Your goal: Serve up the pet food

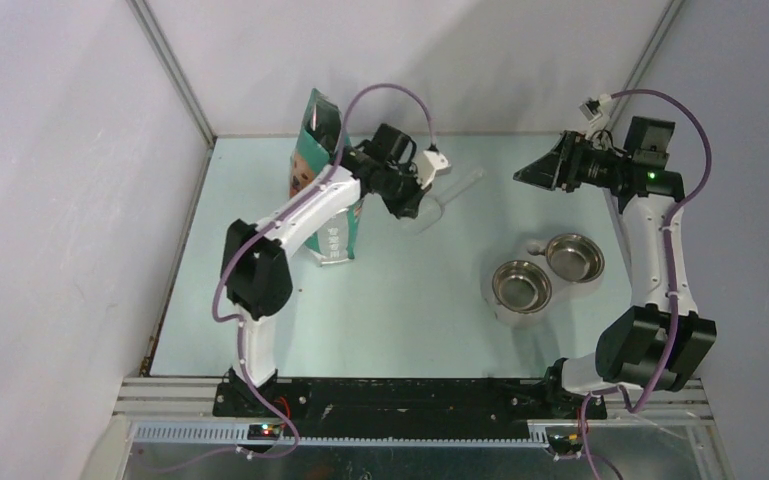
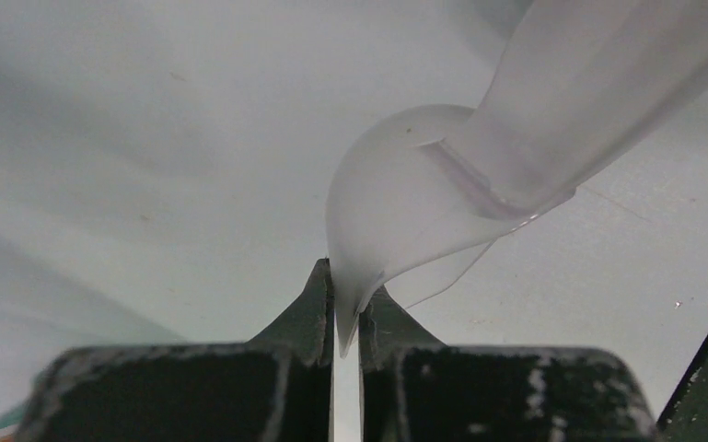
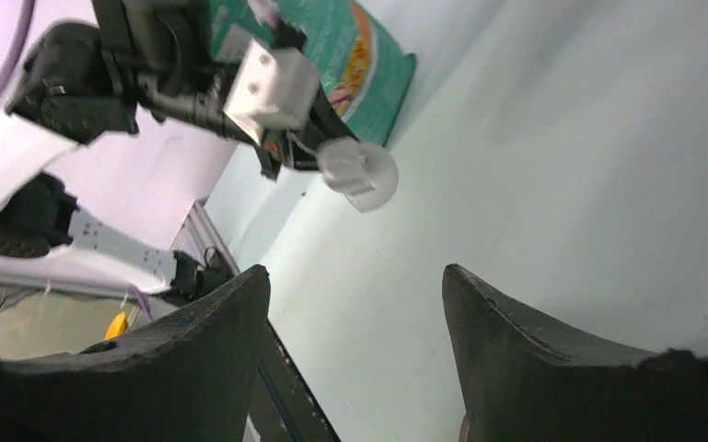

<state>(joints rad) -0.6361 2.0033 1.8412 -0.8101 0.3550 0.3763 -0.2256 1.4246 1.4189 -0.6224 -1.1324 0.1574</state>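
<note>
- The teal bag (image 1: 312, 150) stands just left of my left pincer (image 2: 345, 287).
- Two steel bowls (image 1: 521, 285) sit base-side of my right pincer (image 3: 354, 276), whose jaws are apart.
- The clear scoop (image 2: 405, 203) has my left pincer clamped on its rim.
- The kibble is hidden from me.

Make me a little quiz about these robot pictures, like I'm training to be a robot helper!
1. What is the left gripper shut on?
A) a spoon
B) the clear plastic scoop
C) nothing
2. True or false: the right gripper is open and empty.
3. How many steel bowls sit on the table?
Key: 1 B; 2 true; 3 two.
</note>
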